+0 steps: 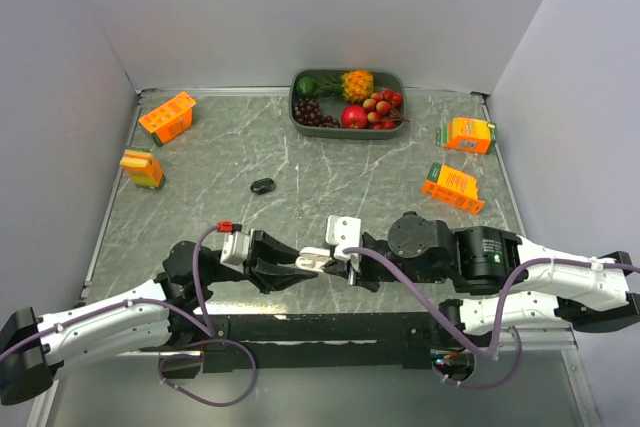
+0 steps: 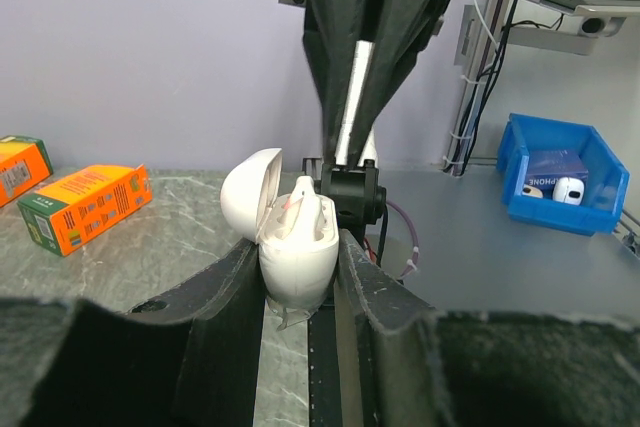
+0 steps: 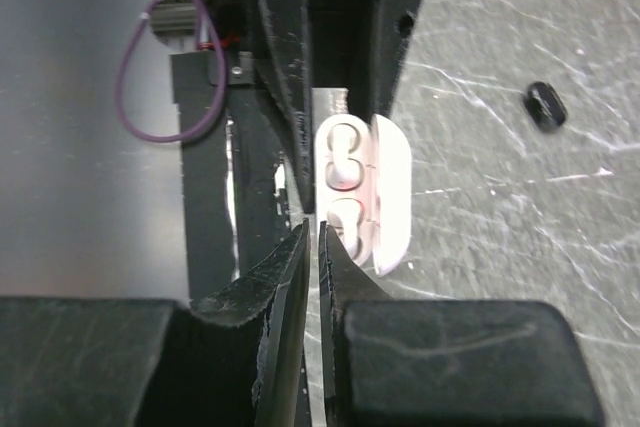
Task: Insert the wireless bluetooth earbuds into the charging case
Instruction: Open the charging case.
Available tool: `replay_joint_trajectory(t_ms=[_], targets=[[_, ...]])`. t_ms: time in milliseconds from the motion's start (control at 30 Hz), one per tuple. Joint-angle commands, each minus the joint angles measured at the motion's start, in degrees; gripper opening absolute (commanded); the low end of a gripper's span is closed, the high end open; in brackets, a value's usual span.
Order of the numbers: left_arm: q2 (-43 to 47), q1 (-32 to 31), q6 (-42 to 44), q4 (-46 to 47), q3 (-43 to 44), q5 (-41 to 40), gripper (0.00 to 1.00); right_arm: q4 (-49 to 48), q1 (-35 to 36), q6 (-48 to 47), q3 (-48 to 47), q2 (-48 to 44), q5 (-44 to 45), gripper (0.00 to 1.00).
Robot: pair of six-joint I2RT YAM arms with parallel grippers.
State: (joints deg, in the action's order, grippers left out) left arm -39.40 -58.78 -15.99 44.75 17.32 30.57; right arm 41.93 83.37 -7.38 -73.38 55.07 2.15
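The grey marbled table (image 1: 300, 162) carries a fruit tray (image 1: 296, 119) at its far edge and four orange cartons (image 1: 167, 117) spread well apart along the left and right sides. Both arms meet high over the near middle.

The left gripper (image 1: 300, 265) is clamped on the white charging case (image 2: 297, 257), one finger on each flank, holding it off the table with the mouth open and the lid (image 2: 248, 187) swung back on its hinge. The right gripper (image 3: 312, 247) sits just beside the open mouth, its jaws drawn nearly together with only a sliver of gap. Nothing shows between them.

A small black oval object (image 1: 262, 186) lies alone on the table beyond the grippers. What it is cannot be told.

A white earbud (image 2: 304, 202) stands in the case, its top rising a little above the rim. From the right wrist view, rounded white shapes fill both wells (image 3: 340, 152), though whether each is a bud or a bare socket is unclear.

The step in hand looks like seating: a bud is in its well and the right fingertips are placed to press it home. The next move calls for a light, straight push on the bud while the left gripper holds the case steady, then a check that it sits flush.
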Motion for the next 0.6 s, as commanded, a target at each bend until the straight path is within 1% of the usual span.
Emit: replay_joint_trajectory(t_ms=[0, 133, 233, 400, 567], targets=[[1.16, 0.16, -0.8, 2.27, 0.78, -0.33, 0.01, -1.86, 0.65, -0.62, 0.35, 0.74, 6.81, 0.17], [1.16, 0.25, -1.06, 2.45, 0.52, -0.16, 0.01, -2.47, 0.65, -0.1, 0.79, 1.01, 8.83, 0.22], [1.34, 0.16, -1.5, 2.8, 0.34, -0.16, 0.01, -2.56, 0.56, -0.01, 0.87, 1.36, 9.89, 0.24], [1.52, 0.16, -1.59, 2.62, 0.17, -0.33, 0.01, -2.3, 0.48, -0.09, 0.79, 1.71, 9.45, 0.24], [1.52, 0.16, -1.85, 3.23, 0.17, -0.77, 0.01, -1.86, 0.65, -0.01, 0.79, 2.5, 9.18, 0.21]])
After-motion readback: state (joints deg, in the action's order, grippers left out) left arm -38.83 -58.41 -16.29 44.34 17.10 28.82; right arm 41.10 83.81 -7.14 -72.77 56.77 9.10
